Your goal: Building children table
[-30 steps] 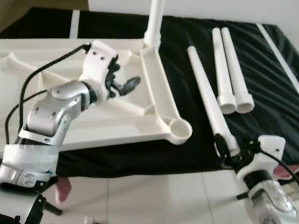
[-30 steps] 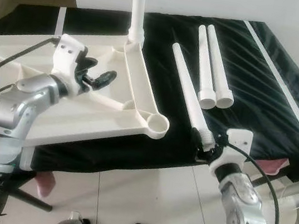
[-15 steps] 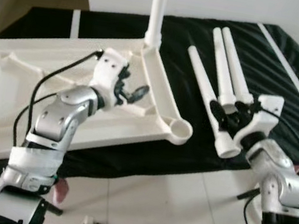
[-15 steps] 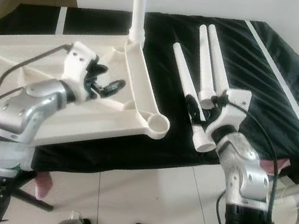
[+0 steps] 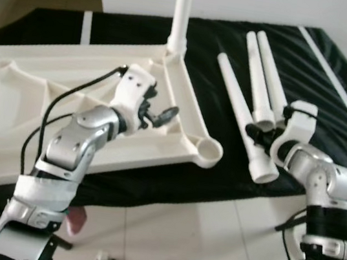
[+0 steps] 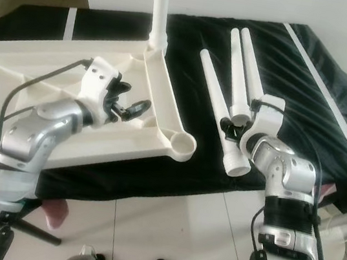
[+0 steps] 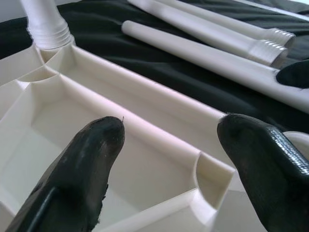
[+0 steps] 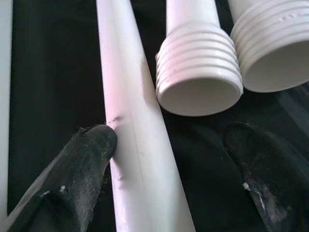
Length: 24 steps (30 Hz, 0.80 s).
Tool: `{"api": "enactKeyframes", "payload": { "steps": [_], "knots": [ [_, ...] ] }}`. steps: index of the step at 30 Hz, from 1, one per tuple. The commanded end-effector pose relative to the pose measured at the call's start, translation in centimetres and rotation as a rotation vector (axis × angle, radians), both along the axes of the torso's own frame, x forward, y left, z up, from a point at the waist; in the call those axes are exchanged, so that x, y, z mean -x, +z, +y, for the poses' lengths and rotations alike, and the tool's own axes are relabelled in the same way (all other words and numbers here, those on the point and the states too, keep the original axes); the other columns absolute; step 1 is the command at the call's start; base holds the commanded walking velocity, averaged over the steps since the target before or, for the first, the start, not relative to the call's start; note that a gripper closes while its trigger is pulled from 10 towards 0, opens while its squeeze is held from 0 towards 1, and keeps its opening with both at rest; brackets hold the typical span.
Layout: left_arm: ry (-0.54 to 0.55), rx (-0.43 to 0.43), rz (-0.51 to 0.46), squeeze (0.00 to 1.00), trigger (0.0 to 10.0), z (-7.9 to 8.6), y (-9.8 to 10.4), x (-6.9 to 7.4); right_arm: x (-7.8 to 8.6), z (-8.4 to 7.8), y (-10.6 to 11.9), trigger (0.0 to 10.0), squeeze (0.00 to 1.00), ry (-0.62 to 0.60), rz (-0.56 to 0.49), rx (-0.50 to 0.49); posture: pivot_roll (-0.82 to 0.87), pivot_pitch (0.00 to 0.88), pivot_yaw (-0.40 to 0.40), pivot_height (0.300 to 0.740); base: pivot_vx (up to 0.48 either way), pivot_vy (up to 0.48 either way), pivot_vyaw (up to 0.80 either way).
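Upturned white tabletop [image 5: 6, 111] lies on the black-draped bench [image 5: 333, 108], one leg [image 5: 182, 7] already standing in its far corner socket. The near corner socket [image 5: 208, 150] is open. Three loose legs lie to the tabletop's 3 o'clock: the nearest leg [image 5: 243, 124] and a pair [image 5: 264, 85] beyond it.

Right claw [image 6: 234, 127], fingers spread, straddles the nearest leg close to its threaded end; one fingertip [image 8: 94, 145] touches the tube, the other stands apart.

Left claw [image 5: 159, 113], fingers spread, hovers over the tabletop's ribs.

Judged handling: hollow moulded plastic, light and stiff, smooth enough to roll or slip. Best taken on the plain shaft just above the threads, leaving the threads free for the socket.
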<state>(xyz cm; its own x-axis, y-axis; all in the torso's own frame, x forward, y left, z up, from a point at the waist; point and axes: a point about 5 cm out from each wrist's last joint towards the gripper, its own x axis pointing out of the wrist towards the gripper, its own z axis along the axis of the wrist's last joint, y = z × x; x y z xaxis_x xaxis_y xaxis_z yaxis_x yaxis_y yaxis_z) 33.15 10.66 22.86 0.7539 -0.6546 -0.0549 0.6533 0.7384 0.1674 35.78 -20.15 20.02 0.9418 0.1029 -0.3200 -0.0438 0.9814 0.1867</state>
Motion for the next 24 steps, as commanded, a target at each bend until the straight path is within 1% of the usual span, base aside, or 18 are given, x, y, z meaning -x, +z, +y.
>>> {"api": "enactKeyframes", "payload": {
  "steps": [1, 3, 5, 8, 10, 12, 14, 16, 18, 20, 22, 24],
  "knots": [
    [-0.005, -0.011, 0.016, 0.00, 10.0, -0.2, -0.4, 0.3, -0.2, -0.1, -0.5, 10.0, 0.00, -0.013, 0.039, -0.010, 0.03, 0.148, -0.049, 0.740, 0.000, 0.000, 0.00],
    [-0.004, -0.010, 0.015, 0.00, 10.0, -0.2, -0.4, 0.3, -0.5, 0.4, -0.5, 10.0, 0.00, -0.004, 0.056, -0.025, 0.04, 0.148, -0.050, 0.740, 0.000, 0.000, 0.00],
    [-0.002, -0.009, 0.012, 0.00, 10.0, -0.2, -0.3, 0.3, -1.2, 1.3, -0.4, 10.0, 0.00, 0.034, 0.076, -0.041, 0.04, 0.148, -0.049, 0.740, 0.000, 0.000, 0.00],
    [0.000, -0.008, 0.010, 0.00, 10.0, -0.2, -0.2, 0.3, -1.5, 1.7, -0.4, 10.0, 0.00, 0.047, 0.099, -0.047, 0.04, 0.149, -0.050, 0.740, 0.000, 0.000, 0.00],
    [0.000, -0.008, 0.010, 0.00, 10.0, -0.2, -0.2, 0.3, -1.6, 1.8, -0.4, 10.0, 0.00, 0.048, 0.102, -0.044, 0.04, 0.149, -0.050, 0.740, 0.000, 0.000, 0.00],
    [0.001, -0.008, 0.009, 0.00, 10.0, -0.1, -0.2, 0.3, -1.8, 1.9, -0.5, 10.0, 0.00, 0.051, 0.126, -0.056, 0.04, 0.149, -0.053, 0.740, 0.000, 0.000, 0.00],
    [0.006, -0.006, 0.008, 0.00, 10.0, -0.1, -0.1, 0.3, -2.0, 2.0, -0.8, 10.0, 0.00, 0.056, 0.174, -0.037, 0.04, 0.152, -0.057, 0.740, 0.000, 0.000, 0.00],
    [0.007, -0.005, 0.008, 0.00, 10.0, 0.0, -0.1, 0.3, -2.0, 2.0, -1.0, 10.0, 0.00, 0.055, 0.193, -0.018, 0.04, 0.152, -0.057, 0.740, 0.000, 0.000, 0.00],
    [0.012, -0.003, 0.007, 0.00, 10.0, 0.0, -0.1, 0.3, -2.1, 1.9, -1.5, 10.0, 0.00, 0.041, 0.245, -0.006, 0.04, 0.156, -0.064, 0.740, 0.000, 0.000, 0.00],
    [0.014, -0.001, 0.008, 0.00, 10.0, 0.1, -0.1, 0.3, -2.1, 1.8, -1.6, 10.0, 0.00, 0.032, 0.259, 0.000, 0.04, 0.157, -0.067, 0.740, 0.000, 0.000, 0.00],
    [0.020, 0.001, 0.008, 0.00, 10.0, 0.2, -0.1, 0.3, -2.1, 1.7, -2.0, 10.0, 0.00, 0.032, 0.301, -0.009, 0.04, 0.158, -0.070, 0.740, 0.000, 0.000, 0.00],
    [0.022, 0.002, 0.008, 0.00, 10.0, 0.2, -0.2, 0.3, -2.1, 1.7, -2.1, 10.0, 0.00, 0.032, 0.311, -0.015, 0.04, 0.158, -0.070, 0.740, 0.000, 0.000, 0.00]
  ]
}}
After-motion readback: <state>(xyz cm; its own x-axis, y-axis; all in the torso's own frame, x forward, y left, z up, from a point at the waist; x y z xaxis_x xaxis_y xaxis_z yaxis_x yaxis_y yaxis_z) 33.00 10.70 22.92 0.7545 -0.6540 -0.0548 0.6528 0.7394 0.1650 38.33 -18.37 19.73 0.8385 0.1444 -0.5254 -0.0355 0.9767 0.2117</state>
